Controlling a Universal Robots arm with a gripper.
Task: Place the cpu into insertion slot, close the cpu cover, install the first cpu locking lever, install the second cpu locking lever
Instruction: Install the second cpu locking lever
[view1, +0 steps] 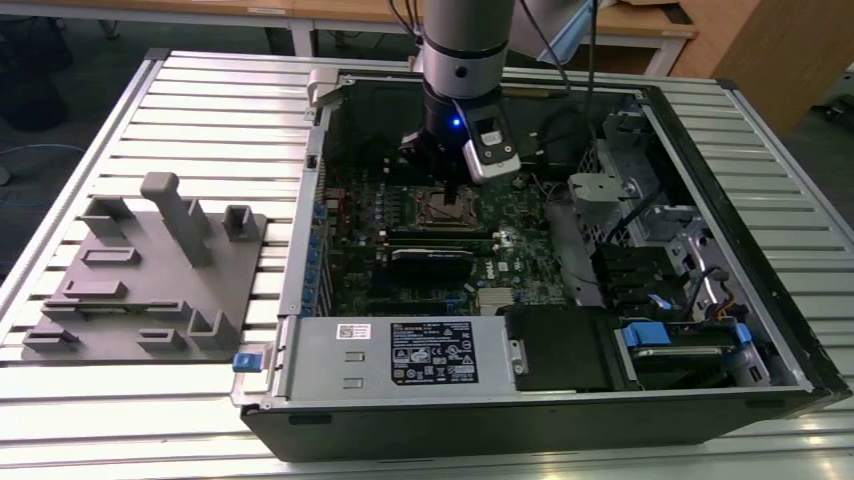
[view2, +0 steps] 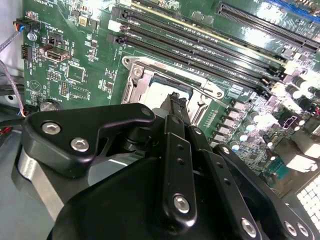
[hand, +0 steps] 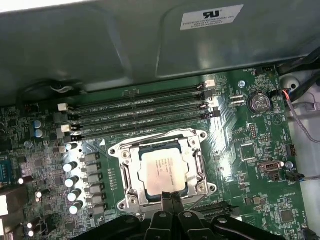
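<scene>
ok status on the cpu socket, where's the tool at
Tool closed, tips at the socket's edge. Cpu seated in insertion slot, cpu cover down around it. Nothing in the way.

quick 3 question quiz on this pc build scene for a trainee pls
1. True or false: the chip already lies in the socket on the green board.
2. In the first wrist view, the gripper is nearest to: A) the round coin battery, B) the socket's edge, C) the memory slots.
3. In the exterior view, what stands on the slatted table at the exterior view's left of the computer case?

Key
1. True; its silver face shows inside the metal cover frame.
2. B.
3. A grey fixture block with upright pegs.
</scene>
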